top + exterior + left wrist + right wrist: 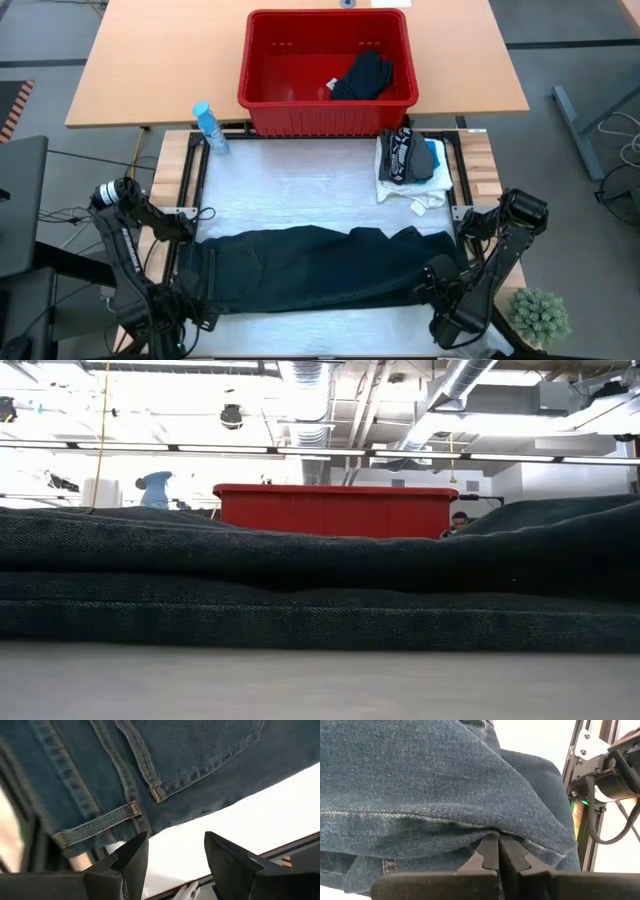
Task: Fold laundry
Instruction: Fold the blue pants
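Trousers (310, 265) lie folded lengthwise along the near edge of the table (300, 190), well clear of the red basket (327, 60). Left gripper (172, 855) sits at the waistband end, fingers apart, holding nothing. Right gripper (498, 852) is at the leg end, fingers pressed together against the denim; whether cloth is pinched, can't tell. Next fold: grab both layers at each end, lift evenly.

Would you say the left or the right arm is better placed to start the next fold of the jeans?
Right, probably: the right gripper is shut on the jeans hem, while the left gripper hangs open beside the waistband.
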Robot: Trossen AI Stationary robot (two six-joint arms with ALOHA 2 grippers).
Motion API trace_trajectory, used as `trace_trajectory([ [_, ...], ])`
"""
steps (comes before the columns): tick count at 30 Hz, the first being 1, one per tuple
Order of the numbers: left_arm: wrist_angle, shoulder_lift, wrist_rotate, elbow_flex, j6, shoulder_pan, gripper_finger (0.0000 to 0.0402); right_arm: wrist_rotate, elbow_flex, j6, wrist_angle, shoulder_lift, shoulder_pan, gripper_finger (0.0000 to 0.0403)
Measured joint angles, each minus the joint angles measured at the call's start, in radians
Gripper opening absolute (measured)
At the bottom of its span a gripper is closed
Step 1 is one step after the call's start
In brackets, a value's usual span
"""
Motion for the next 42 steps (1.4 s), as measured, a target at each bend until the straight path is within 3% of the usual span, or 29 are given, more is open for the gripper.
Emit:
trace_trajectory([
  [7,0.198,0.0,-0.005,-0.146,0.0,0.0,0.0183,0.004,0.0,-0.004,0.0,0.0,0.011,0.0018],
  [12,0.379,-0.01,0.01,-0.25,0.089,0.024,0.0183,-0.037,0.0,-0.048,0.0,0.0,0.01,0.0018],
  [17,0.403,0.006,0.029,-0.271,0.172,0.065,0.0183,-0.068,0.0,-0.142,0.0,0.0,0.016,0.0027],
  [26,0.441,0.0,-0.09,-0.266,0.195,0.071,0.0183,-0.068,0.0,-0.535,0.126,0.0,0.089,0.0041],
  [33,0.444,-0.001,-0.096,-0.259,0.206,0.071,0.0183,-0.074,0.009,-0.793,0.224,0.0,0.155,0.0044],
  [38,0.439,0.0,-0.099,-0.27,0.203,0.079,0.0183,-0.047,0.069,-0.929,0.239,-0.001,0.152,0.0045],
  [42,0.439,-0.005,-0.168,-0.262,0.206,0.084,0.0183,-0.043,0.153,-1.027,0.251,-0.009,0.136,0.0045],
])
